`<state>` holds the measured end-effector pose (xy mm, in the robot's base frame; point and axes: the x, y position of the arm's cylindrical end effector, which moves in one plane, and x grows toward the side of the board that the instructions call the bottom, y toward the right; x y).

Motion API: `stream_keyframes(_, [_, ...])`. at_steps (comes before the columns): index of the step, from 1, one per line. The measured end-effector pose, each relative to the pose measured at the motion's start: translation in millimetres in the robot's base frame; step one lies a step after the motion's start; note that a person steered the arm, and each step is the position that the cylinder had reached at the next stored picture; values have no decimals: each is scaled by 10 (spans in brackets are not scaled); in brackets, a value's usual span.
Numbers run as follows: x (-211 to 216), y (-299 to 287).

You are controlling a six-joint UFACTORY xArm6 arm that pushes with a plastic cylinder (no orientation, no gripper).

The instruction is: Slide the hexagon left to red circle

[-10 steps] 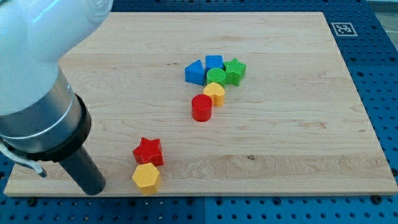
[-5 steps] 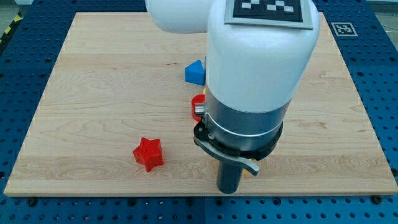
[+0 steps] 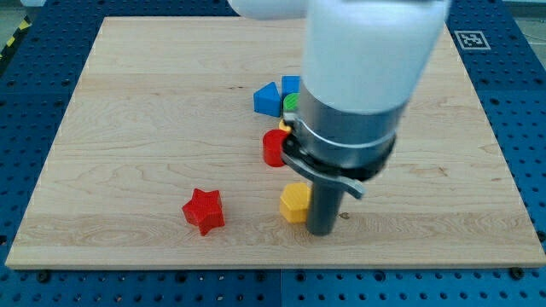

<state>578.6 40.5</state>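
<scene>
The yellow hexagon [image 3: 295, 202] lies below the red circle [image 3: 274, 147], which the arm partly covers. My tip [image 3: 322, 230] rests on the board, touching the hexagon's right side. A red star [image 3: 204, 211] lies to the hexagon's left. The arm's body hides most of the cluster behind it.
A blue triangular block [image 3: 267, 99], the edge of a blue block [image 3: 291, 83] and a sliver of a green block [image 3: 292, 102] show at the arm's left edge. The wooden board [image 3: 128, 128] ends close below my tip.
The arm swung from the view's lower left to the middle. The yellow hexagon moved right and up from beside the red star to below the red circle. My tip moved right.
</scene>
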Motion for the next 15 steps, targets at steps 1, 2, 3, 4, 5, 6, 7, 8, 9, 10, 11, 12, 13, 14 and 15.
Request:
stream_keyframes(1, [-231, -282])
stream_keyframes(2, [-269, -387])
stream_keyframes(3, [-92, -387])
stream_keyframes(4, [-220, -387])
stream_keyframes(5, [-269, -368])
stream_keyframes(6, [-112, -96])
stream_keyframes(7, [-144, 95])
stream_keyframes(8, [-225, -27])
stream_keyframes(9, [-380, -203])
stream_keyframes(10, [-464, -375])
stream_keyframes(11, [-468, -539])
stream_keyframes(12, [-454, -552])
stream_keyframes(13, [-371, -612])
stream_keyframes(14, [-372, -838])
stream_keyframes(15, [-468, -986])
